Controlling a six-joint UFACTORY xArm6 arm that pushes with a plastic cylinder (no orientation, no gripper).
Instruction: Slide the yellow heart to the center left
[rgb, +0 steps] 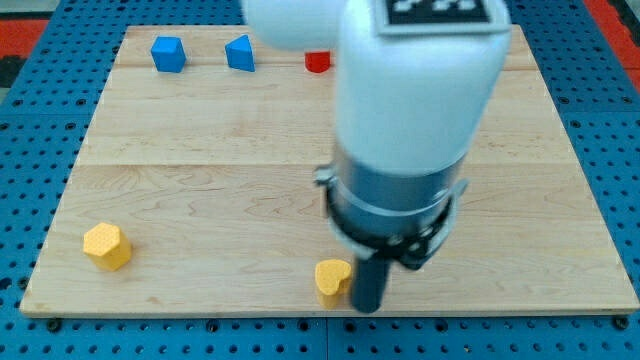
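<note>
The yellow heart (332, 279) lies near the board's bottom edge, a little right of the middle. My tip (368, 305) rests on the board right beside it, touching or almost touching its right side. The arm's white and grey body hangs over the board's middle and hides what lies under it.
A yellow hexagon block (107, 246) sits at the bottom left. A blue cube (168, 54) and a blue block (240, 53) stand at the top left. A red block (317, 61) shows at the top middle, partly hidden by the arm. The wooden board (200, 170) lies on a blue pegboard.
</note>
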